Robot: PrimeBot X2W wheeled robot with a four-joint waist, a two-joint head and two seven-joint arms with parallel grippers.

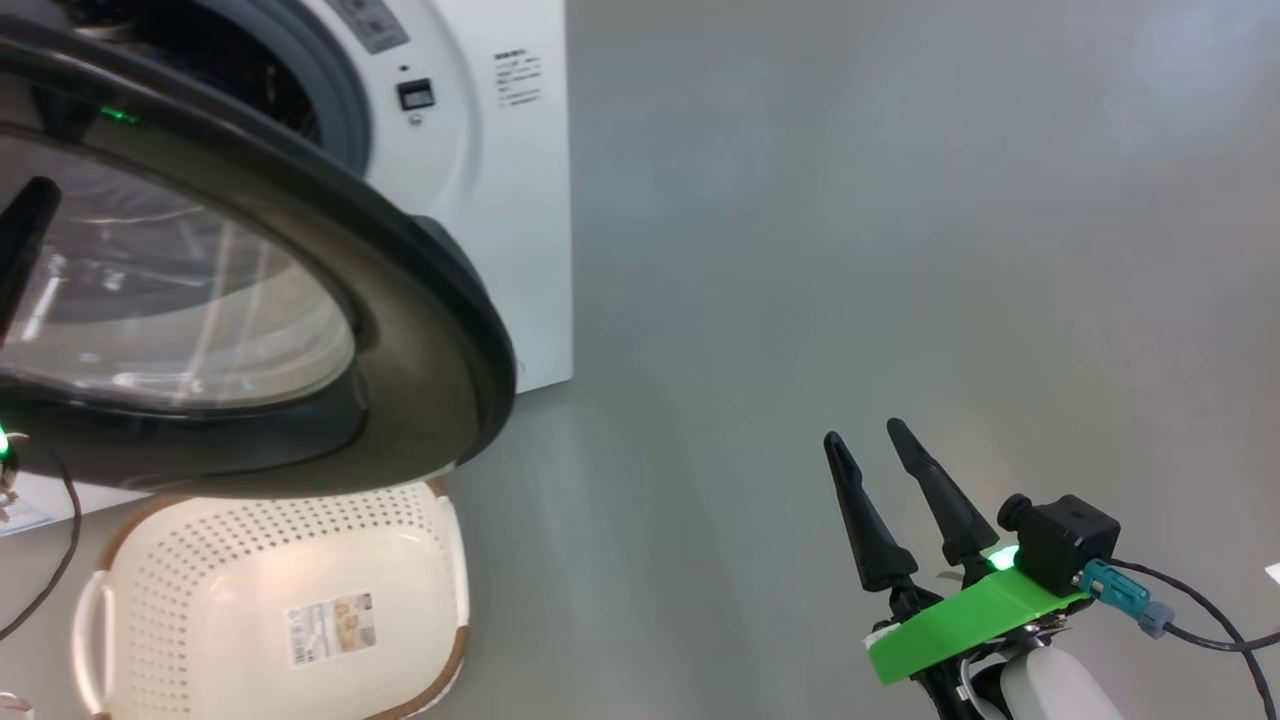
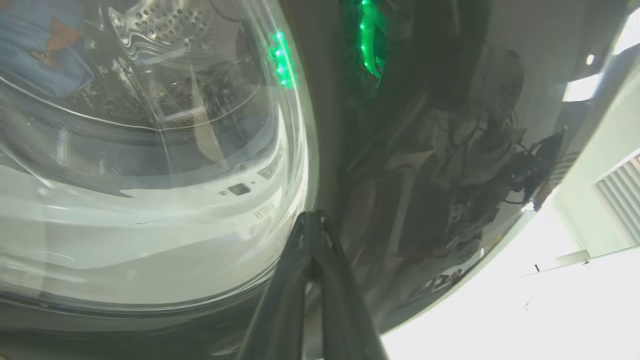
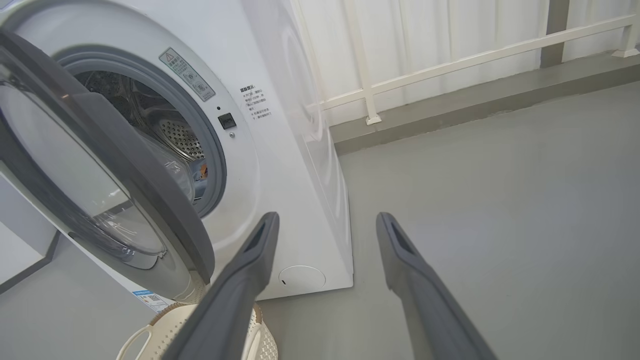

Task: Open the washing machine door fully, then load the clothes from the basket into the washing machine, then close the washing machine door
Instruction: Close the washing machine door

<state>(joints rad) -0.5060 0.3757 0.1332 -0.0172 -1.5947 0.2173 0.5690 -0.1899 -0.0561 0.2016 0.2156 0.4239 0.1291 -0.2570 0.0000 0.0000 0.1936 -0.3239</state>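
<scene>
The washing machine [image 1: 500,200] stands at the upper left, its glossy black door [image 1: 420,330] swung partly open over the basket [image 1: 200,560]. The cream basket holds no clothes, just a label on its floor. Through the door glass, a light blue garment with orange figures [image 2: 40,50] lies in the steel drum. My left gripper [image 2: 311,217] is shut, its tips against the door's black ring [image 2: 400,150] beside the glass. My right gripper [image 1: 862,432] hangs open over the floor, right of the machine [image 3: 280,150], with nothing between its fingers [image 3: 250,260].
Grey floor spreads to the right of the machine. A white railing [image 3: 450,65] and pale curtain run along the far wall. A black cable [image 1: 60,560] hangs beside the basket's left side. The basket's rim [image 3: 165,325] sits under the door's lower edge [image 3: 125,165].
</scene>
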